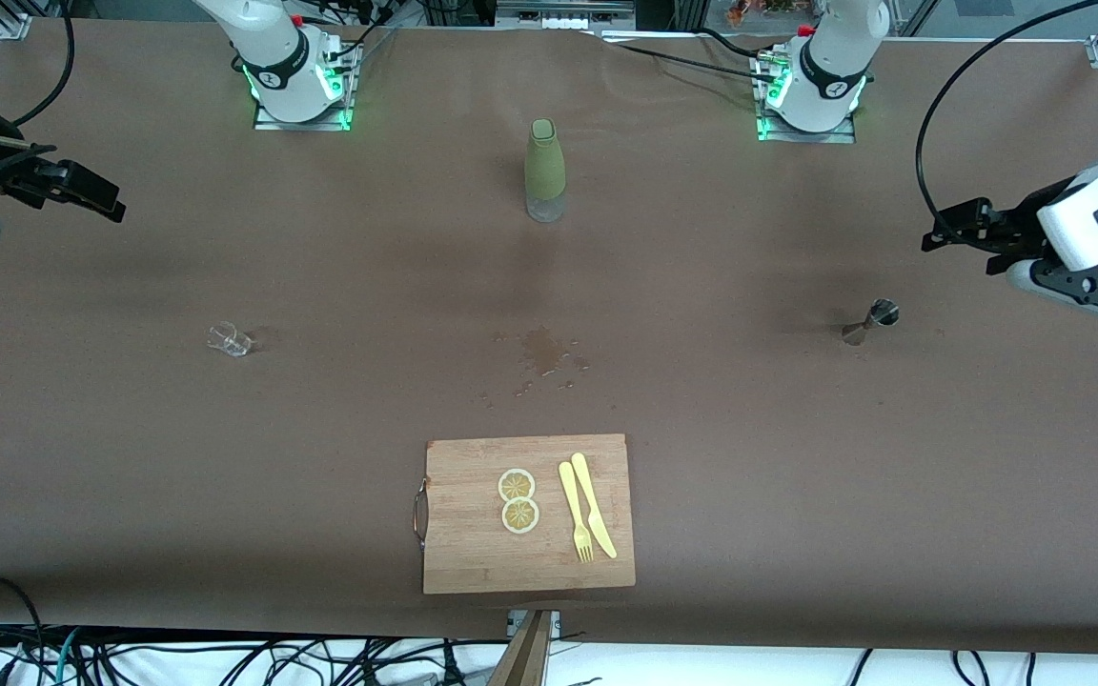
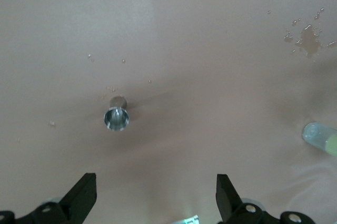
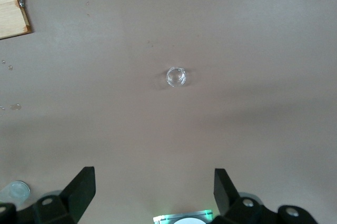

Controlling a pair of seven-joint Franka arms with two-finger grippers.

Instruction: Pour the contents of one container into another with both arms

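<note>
Both tools hover wide open and empty: left tool (image 2: 152, 195) over the table (image 1: 797, 476) near the steel jigger (image 1: 871, 321), right tool (image 3: 152, 192) near the clear glass (image 1: 230, 339), both well apart from the green bottle (image 1: 545, 170).

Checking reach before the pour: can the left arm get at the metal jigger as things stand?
Probably yes: the left gripper hangs open above the table with the metal jigger standing alone on bare table, nothing between them.

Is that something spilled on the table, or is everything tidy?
Yes, a small wet patch with scattered droplets marks the brown table, between the green bottle and the wooden cutting board. Everything else stands upright and looks in order.
</note>
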